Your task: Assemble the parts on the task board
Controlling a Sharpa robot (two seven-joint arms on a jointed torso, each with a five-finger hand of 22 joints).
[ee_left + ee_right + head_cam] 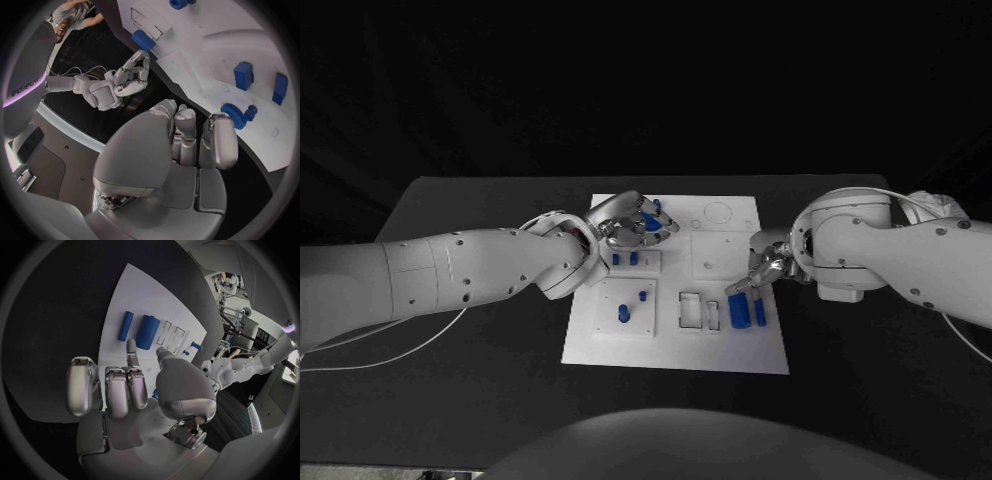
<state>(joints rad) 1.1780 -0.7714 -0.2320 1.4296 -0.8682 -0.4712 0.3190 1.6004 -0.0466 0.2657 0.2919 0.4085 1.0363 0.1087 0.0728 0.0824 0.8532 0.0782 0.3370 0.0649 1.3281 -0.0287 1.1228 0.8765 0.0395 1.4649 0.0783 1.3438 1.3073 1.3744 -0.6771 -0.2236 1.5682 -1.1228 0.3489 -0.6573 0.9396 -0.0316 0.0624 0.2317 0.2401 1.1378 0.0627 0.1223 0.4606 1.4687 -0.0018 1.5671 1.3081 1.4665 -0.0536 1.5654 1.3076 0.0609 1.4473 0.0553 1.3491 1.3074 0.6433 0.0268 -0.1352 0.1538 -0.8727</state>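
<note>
The white task board (678, 345) lies in the middle of the black table. My left hand (626, 222) hovers over its far left corner, fingers apart, their tips beside a blue toothed part (651, 222) (237, 116) that lies on the board; my left hand (187, 137) holds nothing. My right hand (762, 270) (134, 390) reaches to the board's right side. Its thumb and one fingertip hover above the far end of a thick blue cylinder (738, 308) (147, 331) lying flat. A thinner blue rod (760, 311) (125, 325) lies beside it.
Two short blue pegs (625, 258) stand near the left hand. Two more blue parts (623, 313) sit on a square plate at the near left. Rectangular slots (691, 311) and a round hole (717, 212) mark the board. A cable (387, 355) trails at the left.
</note>
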